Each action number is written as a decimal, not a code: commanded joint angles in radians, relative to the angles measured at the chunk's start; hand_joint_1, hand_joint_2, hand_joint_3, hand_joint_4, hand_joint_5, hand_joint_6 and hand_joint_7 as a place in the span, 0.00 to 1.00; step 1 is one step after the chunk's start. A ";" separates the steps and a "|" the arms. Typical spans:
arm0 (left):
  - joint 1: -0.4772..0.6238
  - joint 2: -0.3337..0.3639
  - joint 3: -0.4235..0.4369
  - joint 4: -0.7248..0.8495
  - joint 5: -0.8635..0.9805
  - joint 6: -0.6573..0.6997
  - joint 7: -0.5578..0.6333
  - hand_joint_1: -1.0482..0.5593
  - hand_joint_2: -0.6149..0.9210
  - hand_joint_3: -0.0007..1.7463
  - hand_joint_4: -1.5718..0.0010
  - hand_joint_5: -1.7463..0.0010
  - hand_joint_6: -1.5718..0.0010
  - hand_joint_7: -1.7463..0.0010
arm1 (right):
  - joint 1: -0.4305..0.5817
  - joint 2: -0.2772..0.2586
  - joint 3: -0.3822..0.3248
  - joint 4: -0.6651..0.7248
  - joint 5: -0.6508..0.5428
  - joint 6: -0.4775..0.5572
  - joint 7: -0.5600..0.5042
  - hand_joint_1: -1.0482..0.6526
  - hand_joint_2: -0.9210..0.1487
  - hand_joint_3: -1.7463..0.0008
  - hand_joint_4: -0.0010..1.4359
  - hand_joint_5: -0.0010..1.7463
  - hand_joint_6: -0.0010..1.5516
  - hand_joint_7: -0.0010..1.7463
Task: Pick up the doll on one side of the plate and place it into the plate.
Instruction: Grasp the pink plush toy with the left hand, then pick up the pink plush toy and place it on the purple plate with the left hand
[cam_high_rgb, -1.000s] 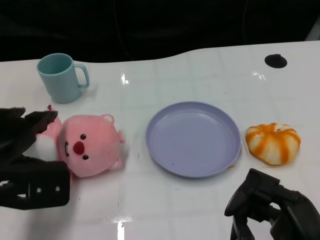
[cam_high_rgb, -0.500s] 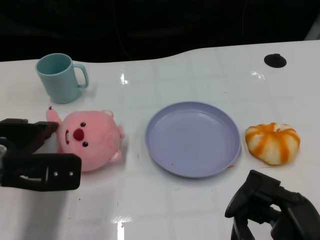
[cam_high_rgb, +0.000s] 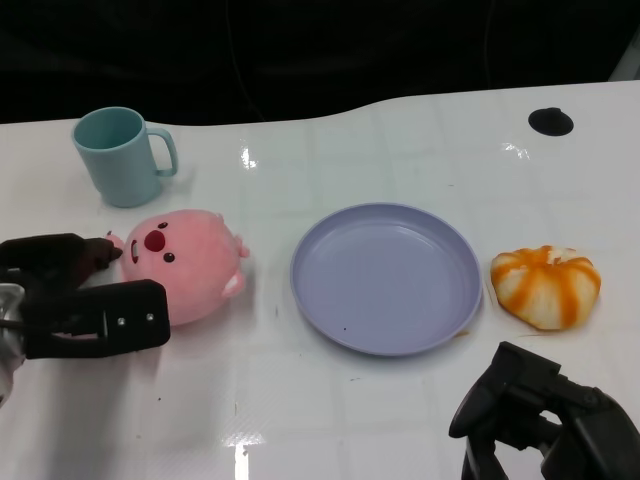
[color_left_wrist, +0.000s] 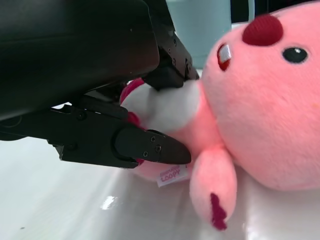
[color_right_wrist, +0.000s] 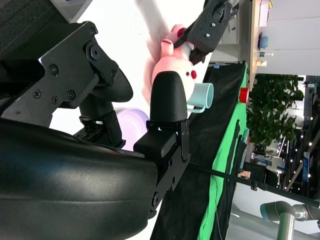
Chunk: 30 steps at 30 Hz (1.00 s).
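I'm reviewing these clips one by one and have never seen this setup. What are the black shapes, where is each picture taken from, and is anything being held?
This is a humanoid robot at a white table. The wide picture looks down from its head; the other two come from cameras behind each wrist, so they appear tilted. The black shapes are its hands. The left robot hand grips the pink doll from the side; the left wrist view shows its fingers around the doll's body. The right robot hand holds nothing. Also on the table: a purple plate, a teal mug and an orange-striped bun-shaped toy.

"loopy" on the doll's tag (color_left_wrist: 170, 176)
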 joint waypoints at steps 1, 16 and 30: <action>0.043 -0.013 -0.034 0.038 0.012 -0.041 0.064 0.53 1.00 0.19 0.47 0.04 0.55 0.13 | 0.006 -0.002 0.004 -0.017 -0.002 0.011 -0.006 0.63 0.47 0.21 0.46 1.00 0.40 0.84; 0.109 0.018 0.045 -0.078 -0.043 -0.085 0.390 0.56 0.75 0.58 0.43 0.00 0.59 0.00 | -0.007 -0.006 -0.007 0.006 0.019 -0.006 0.004 0.63 0.47 0.21 0.47 1.00 0.40 0.84; 0.253 0.036 0.184 -0.556 -0.122 -0.020 0.246 0.54 0.66 0.70 0.40 0.00 0.54 0.00 | -0.007 -0.005 -0.007 0.006 0.020 -0.003 0.009 0.63 0.46 0.22 0.46 1.00 0.40 0.84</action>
